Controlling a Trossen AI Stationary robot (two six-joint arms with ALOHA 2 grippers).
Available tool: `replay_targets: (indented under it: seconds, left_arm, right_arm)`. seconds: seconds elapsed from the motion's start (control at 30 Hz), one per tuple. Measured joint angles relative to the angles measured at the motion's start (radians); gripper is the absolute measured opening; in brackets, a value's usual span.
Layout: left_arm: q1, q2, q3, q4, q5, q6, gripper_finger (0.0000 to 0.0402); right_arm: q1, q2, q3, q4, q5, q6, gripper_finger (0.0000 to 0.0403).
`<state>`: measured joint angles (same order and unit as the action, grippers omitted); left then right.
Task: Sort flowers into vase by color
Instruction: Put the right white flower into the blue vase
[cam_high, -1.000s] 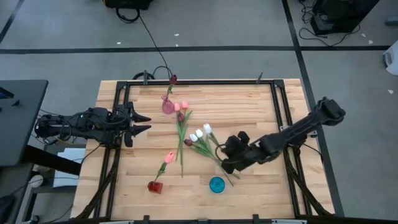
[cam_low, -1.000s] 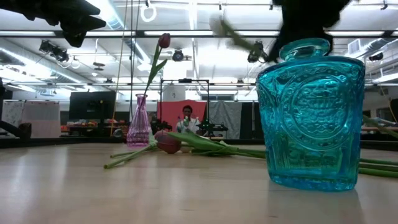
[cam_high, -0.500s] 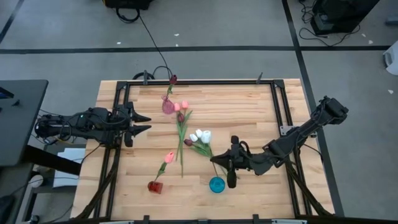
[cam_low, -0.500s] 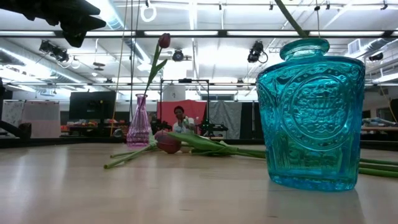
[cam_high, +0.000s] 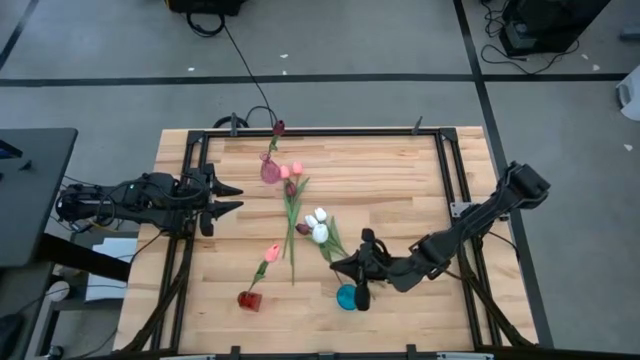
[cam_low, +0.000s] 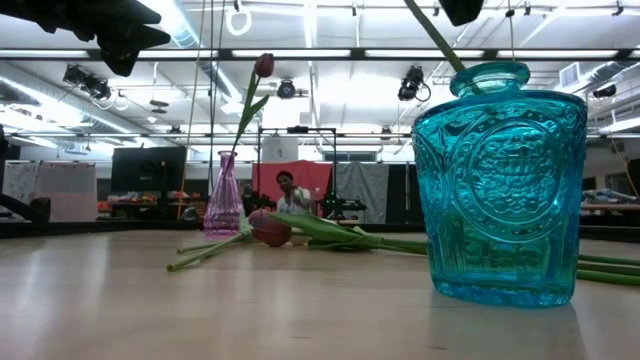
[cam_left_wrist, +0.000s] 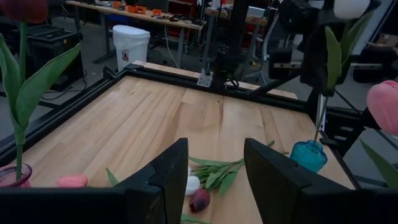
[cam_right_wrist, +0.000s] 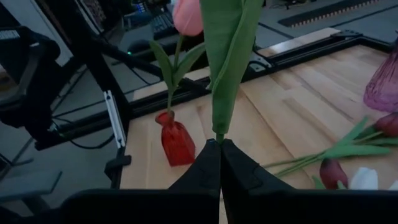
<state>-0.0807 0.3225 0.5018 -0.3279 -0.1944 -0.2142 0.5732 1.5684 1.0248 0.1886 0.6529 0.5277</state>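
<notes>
Right gripper (cam_high: 358, 283) clamps a white tulip (cam_high: 320, 234) by its green stem just above the teal glass vase (cam_high: 348, 297) on the wooden table (cam_high: 400, 170); left gripper (cam_high: 228, 198), fingers apart, waits near the edge. Workshop lights glare behind; bud apparently white.

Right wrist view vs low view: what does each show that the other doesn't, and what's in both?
Only the right wrist view shows the red vase holding a pink tulip, and the right end effector shut on a green stem.

Only the low view shows the blue vase close up with a stem slanting into its mouth, the maroon tulip standing in the pink vase, and a person in the room behind.

Both show the pink vase, loose tulips lying on the wooden table, and the held stem.
</notes>
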Motion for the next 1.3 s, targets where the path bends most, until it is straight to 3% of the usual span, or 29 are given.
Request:
replay_targets:
  seconds: [0.27, 0.47, 0.73, 0.93, 1.13, 1.3]
  left_arm:
    - [0.0, 0.0, 0.0, 0.0, 0.0, 0.0, 0.0163]
    - [0.0, 0.0, 0.0, 0.0, 0.0, 0.0, 0.0163]
    - [0.0, 0.0, 0.0, 0.0, 0.0, 0.0, 0.0163]
    - [0.0, 0.0, 0.0, 0.0, 0.0, 0.0, 0.0163]
    - [0.0, 0.0, 0.0, 0.0, 0.0, 0.0, 0.0163]
    - [0.0, 0.0, 0.0, 0.0, 0.0, 0.0, 0.0163]
  right_arm:
    - [0.042, -0.013, 0.0, -0.036, -0.034, -0.026, 0.001]
    - [0.094, -0.024, 0.0, -0.161, -0.033, -0.009, 0.0018]
    - [0.101, -0.025, 0.0, -0.31, -0.066, 0.125, 0.0092]
    - [0.098, -0.034, 0.0, -0.343, -0.092, 0.138, 0.0136]
    - [0.113, -0.102, 0.0, -0.43, -0.142, 0.24, 0.0148]
    - [0.114, -0.133, 0.0, -0.643, -0.147, 0.437, 0.0145]
